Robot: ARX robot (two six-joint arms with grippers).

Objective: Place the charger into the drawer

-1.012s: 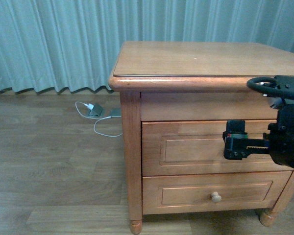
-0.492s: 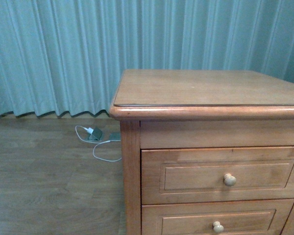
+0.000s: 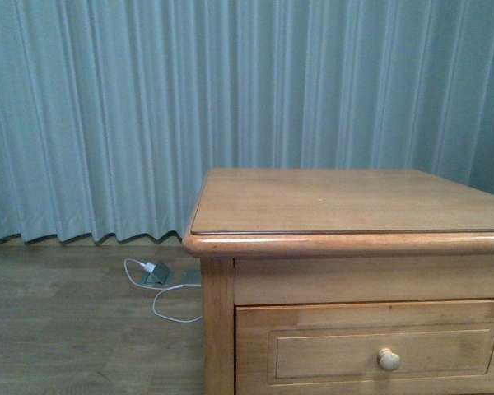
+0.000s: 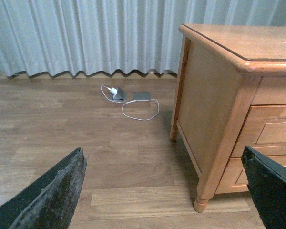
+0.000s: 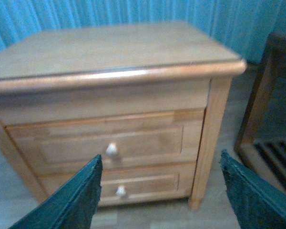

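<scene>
Honey-wood drawer [image 3: 379,354] in the nightstand [image 3: 346,202] is closed flush, with its round pale knob [image 3: 388,359] facing me. Charger isn't visible in any view: not on the top, not on the floor, not in my tools. The white plug [image 3: 151,269] with white cable by the curtain [image 3: 107,123] is a different unit, so ignore it.

My left gripper [image 4: 162,152] has its fingers spread wide with nothing between them, and it's off to the nightstand's side. My right gripper [image 5: 160,157] is also spread wide and empty, looking at both drawer fronts.

Handling guess: a charger block should be light, rigid, slick plastic with a floppy cable. I'd pinch across the block's flat faces, never the cable. The knob is small and smooth, so I'd close squarely on it and pull straight
</scene>
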